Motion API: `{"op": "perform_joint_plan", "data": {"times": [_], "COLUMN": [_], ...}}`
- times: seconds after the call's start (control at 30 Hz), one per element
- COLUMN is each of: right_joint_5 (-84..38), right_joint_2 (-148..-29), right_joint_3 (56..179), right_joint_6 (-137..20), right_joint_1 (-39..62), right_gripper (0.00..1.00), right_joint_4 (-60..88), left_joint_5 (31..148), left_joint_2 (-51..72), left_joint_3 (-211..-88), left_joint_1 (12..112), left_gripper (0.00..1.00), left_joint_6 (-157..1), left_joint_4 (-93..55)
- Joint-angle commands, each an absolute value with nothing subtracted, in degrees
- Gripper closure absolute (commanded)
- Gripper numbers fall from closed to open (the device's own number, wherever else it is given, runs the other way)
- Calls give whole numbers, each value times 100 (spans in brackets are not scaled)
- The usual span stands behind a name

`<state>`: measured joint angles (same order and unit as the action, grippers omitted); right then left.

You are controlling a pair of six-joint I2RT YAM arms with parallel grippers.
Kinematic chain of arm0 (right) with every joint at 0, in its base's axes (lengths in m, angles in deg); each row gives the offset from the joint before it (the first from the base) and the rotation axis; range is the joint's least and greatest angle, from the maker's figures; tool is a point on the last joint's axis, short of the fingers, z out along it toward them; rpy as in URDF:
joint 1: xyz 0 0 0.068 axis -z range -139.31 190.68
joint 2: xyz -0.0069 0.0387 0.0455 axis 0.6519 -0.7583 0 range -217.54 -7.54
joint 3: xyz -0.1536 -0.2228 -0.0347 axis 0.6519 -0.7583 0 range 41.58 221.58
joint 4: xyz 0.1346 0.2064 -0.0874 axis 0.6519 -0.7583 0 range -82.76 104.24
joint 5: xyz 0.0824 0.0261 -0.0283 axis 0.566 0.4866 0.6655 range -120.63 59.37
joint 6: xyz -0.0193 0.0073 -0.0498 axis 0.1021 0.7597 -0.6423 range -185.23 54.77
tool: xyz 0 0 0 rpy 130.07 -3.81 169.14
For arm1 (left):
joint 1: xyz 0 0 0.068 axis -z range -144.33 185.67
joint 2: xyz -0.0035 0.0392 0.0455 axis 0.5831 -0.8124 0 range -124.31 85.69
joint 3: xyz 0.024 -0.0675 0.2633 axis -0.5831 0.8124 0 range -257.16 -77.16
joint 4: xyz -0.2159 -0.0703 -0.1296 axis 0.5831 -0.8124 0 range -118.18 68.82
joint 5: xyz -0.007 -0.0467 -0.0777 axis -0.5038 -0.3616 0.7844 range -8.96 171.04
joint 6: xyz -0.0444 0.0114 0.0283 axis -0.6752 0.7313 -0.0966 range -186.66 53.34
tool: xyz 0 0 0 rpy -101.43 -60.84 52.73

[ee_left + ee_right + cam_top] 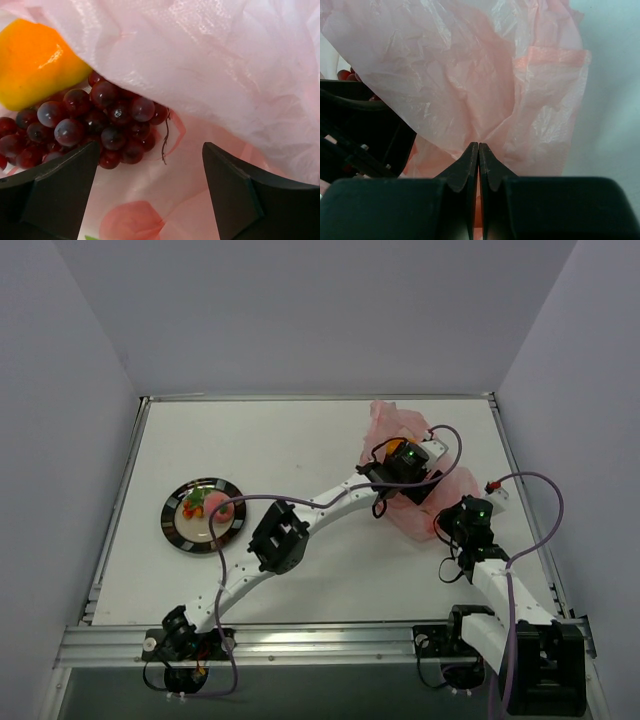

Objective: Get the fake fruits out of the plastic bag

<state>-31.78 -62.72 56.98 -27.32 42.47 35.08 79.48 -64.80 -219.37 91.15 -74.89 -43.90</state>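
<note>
Surface: the white surface [300, 450] carries everything; both arms are bolted at its near edge.

Plastic bag: the thin, crinkled pink plastic bag [388, 420] lies toward the far right corner of the surface, well apart from the plate. Its film fills most of both wrist views, and in the left wrist view it hangs like a roof over the fruit inside.

Left hand: the left arm stretches across the surface from the near left. The left hand [150, 150] sits at the bag's mouth with its two dark fingers spread wide and nothing between them.

Right hand: the right hand [478, 147] is at the bag's near right side, fingers pressed together and pinching a fold of the pink film.

Plate: the round dark-rimmed plate [167, 518] sits near the left edge of the surface.

Fruit in the bag: a glossy yellow-orange fruit [35, 60] lies touching a grape bunch [100, 125] of dark red grapes. The bunch sits just beyond the tip of one finger.

Fruit on the plate: a round pink-red fruit [222, 511] rests beside a small red-and-green piece [193, 504].
</note>
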Motion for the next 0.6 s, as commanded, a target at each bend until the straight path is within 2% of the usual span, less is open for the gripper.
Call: {"op": "perform_joint_plan", "data": {"times": [0.0,0.1,0.2,0.23,0.33,0.37,0.43,0.47,0.57], "right_joint_5": [-3221,-3213,-3212,-3204,-3221,-3230,-3221,-3221,-3212], "right_joint_2": [-6230,-6204,-6212,-6195,-6168,-6160,-6177,-6195,-6230], "right_joint_3": [5679,5670,5670,5670,5661,5652,5652,5652,5670], "right_joint_6": [-2779,-2770,-2779,-2779,-2779,-2779,-2779,-2779,-2779], "right_joint_1": [4200,4200,4192,4192,4192,4192,4192,4192,4183], "right_gripper": [100,100,100,100,100,100,100,100,100], "right_joint_4": [3666,3674,3674,3674,3657,3666,3683,3683,3683], "left_joint_5": [7762,7595,7603,7586,7454,7463,7568,7629,7761], "left_joint_2": [-6652,-7030,-7242,-7216,-6997,-6892,-6463,-6295,-5705], "left_joint_3": [-22410,-22788,-22886,-22816,-22421,-22307,-21710,-21473,-20690], "left_joint_1": [9104,9078,8999,8981,8990,8990,8999,8999,9007], "left_gripper": [17,17,26,39,60,73,82,90,98], "left_joint_6": [-7264,-7237,-7562,-7658,-7721,-7738,-7782,-7817,-7949], "left_joint_4": [-4561,-4658,-4597,-4405,-4018,-3938,-3474,-3298,-2752]}}
